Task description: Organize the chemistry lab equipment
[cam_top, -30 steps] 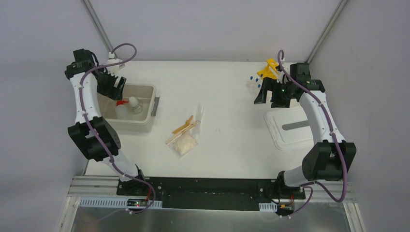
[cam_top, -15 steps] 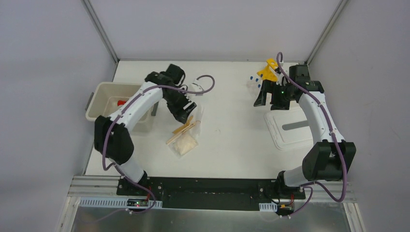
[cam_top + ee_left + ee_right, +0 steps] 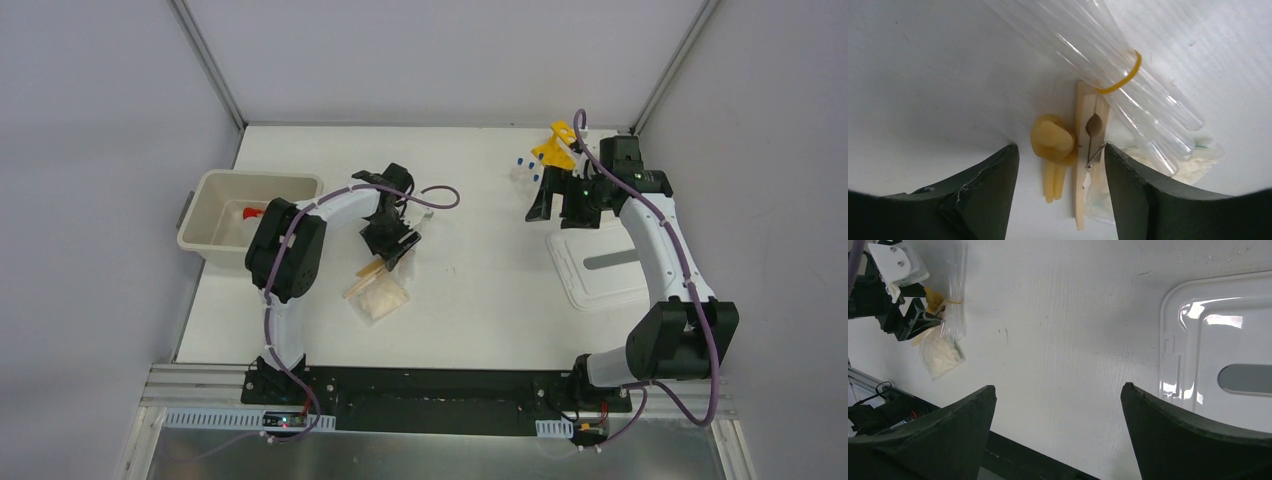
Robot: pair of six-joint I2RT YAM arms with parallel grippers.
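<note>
1. Left wrist view, right over the pile: the left gripper (image 3: 1059, 150) has its jaws apart, straddling a loop of yellow rubber tubing (image 3: 1050, 140) and a wooden peg clamp (image 3: 1089, 145), pinching neither.
2. Just beyond, a bundle of clear test tubes (image 3: 1108, 55) in a yellow rubber band (image 3: 1128, 75) crosses the clamp's far end. Whether it rests on the clamp I cannot tell. The beige packet (image 3: 1198, 167) lies by the tubes' tips.
3. Danger one: closing here could catch tubing and clamp together, or nip only the soft tubing and let the clamp swing loose.
4. Danger two: if the clamp is pinned under the glass, lifting it could roll the bundle across the tabletop (image 3: 480, 300).
5. Top view: the cream bin (image 3: 215, 180) at the left holds the squeeze bottle (image 3: 248, 213). A weak pinch risks a drop short of its wall.
6. Far side: the right gripper (image 3: 1058, 390) hovers with jaws wide apart and empty beside the white lid (image 3: 1218, 330). The yellow tube rack (image 3: 553, 150) and blue-capped tubes (image 3: 525, 168) sit close behind it, easy to bump.
</note>
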